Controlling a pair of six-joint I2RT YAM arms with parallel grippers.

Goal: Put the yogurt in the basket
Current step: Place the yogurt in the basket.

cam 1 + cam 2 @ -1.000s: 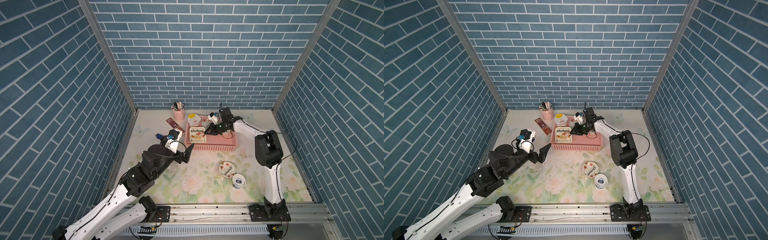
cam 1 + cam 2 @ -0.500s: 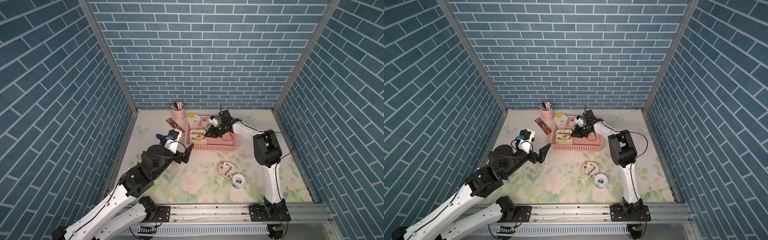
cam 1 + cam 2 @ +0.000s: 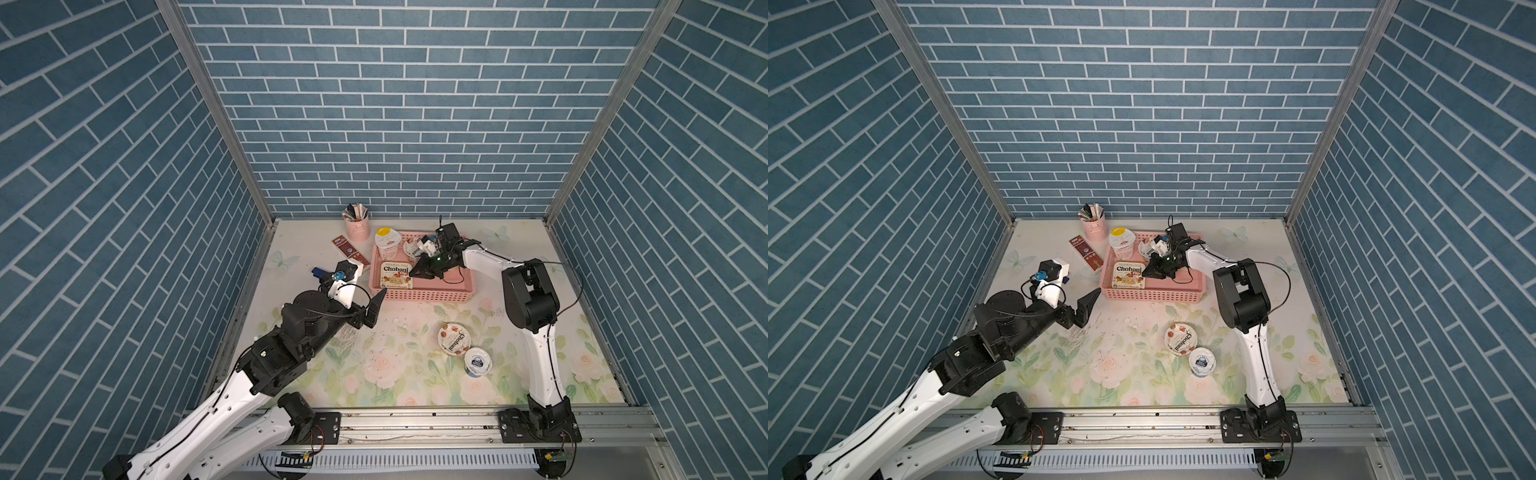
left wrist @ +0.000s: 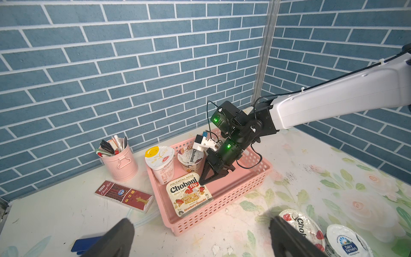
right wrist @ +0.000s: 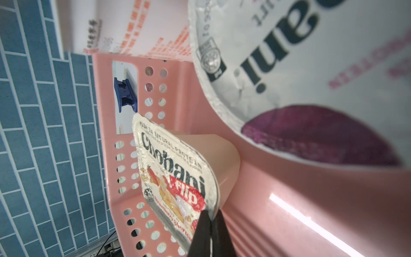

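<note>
Left wrist view: the left hand is spread to its full width, with one finger at each side of the frame, and it holds nothing. The right hand is fully closed. Its tips are down inside the basket, against a corner of the Chobani Flip cup, which lies lid up on the basket floor. The yellow-topped cup and a round Chobani cup stand in the basket behind it. A second round Chobani cup and the blue-white cup sit just beside each other on the desk, outside the basket. Right wrist view: the closed fingertips meet at the rim of the Flip cup's foil lid. Whether they pinch the rim or only touch it cannot be told. Both top views: the left hand is near the basket's front corner and apart from it. The two cups on the desk are well apart from the basket.
</note>
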